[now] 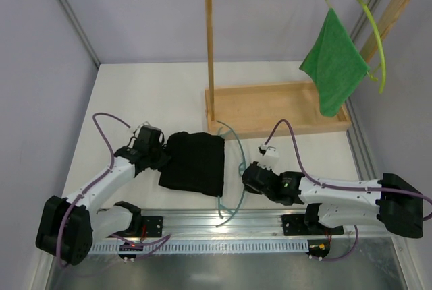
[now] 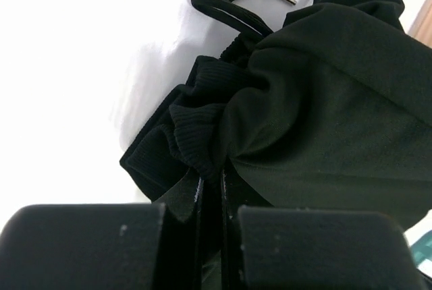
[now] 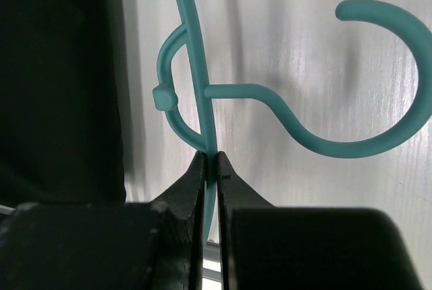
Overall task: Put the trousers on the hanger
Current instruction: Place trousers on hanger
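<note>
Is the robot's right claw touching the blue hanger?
Touching. The right wrist view shows the right gripper shut on the hanger, its thin teal bar pinched between both fingers just below the hook.

The trousers are matt black cloth, ribbed at the waistband; the hanger is smooth teal plastic.

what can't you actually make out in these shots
- Right wrist view: the rest of the hanger, cut off at the top edge and hidden below behind the right gripper.
- Top view: how far the hanger runs under the trousers; the black fabric covers it.
- Left wrist view: how much waistband the left gripper pinches; bunched folds hide it.
- Top view: the hanger's hook, hidden by the right gripper.
</note>
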Controlling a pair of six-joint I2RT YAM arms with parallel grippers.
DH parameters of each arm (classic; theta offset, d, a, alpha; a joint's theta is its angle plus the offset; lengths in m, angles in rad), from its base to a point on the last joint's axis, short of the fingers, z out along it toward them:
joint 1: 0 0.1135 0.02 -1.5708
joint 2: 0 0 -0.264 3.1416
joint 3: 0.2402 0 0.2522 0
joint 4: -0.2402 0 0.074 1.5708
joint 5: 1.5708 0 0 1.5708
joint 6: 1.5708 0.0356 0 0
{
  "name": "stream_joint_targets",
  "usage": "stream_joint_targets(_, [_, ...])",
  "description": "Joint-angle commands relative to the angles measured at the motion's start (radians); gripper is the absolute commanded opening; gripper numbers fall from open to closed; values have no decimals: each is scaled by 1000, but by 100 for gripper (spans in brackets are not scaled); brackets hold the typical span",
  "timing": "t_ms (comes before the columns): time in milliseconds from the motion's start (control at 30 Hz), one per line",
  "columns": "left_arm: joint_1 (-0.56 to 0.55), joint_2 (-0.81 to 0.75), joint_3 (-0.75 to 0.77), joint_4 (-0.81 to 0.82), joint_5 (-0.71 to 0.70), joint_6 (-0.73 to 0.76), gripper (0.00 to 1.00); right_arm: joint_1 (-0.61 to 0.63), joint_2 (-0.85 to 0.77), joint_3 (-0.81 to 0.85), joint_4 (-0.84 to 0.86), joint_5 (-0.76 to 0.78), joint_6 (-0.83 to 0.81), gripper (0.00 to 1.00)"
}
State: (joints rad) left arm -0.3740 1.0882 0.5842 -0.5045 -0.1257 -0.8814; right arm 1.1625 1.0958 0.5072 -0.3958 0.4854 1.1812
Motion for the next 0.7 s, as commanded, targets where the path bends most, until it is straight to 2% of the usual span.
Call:
stream_joint_targets(0, [41,45,-58,30,-135,15,0,-14,-19,-52,-46,103,49,4])
stream_joint_targets(100, [41,35,-82,49,-43,-1,0,-14,-45,-45,-52,168,101,4])
stream_joint_targets(233, [41,-40,-138,58,-35,-33,1,-15,-73,-36,-34,255,146,4])
stream_joint_targets(367, [41,-47,-147,52,-48,-31,1,-24,-19,39,-72,338,132,4])
stream_joint_targets(667, [41,-36,-146,77,9,-44,1,-53,179,111,26,378,73,4])
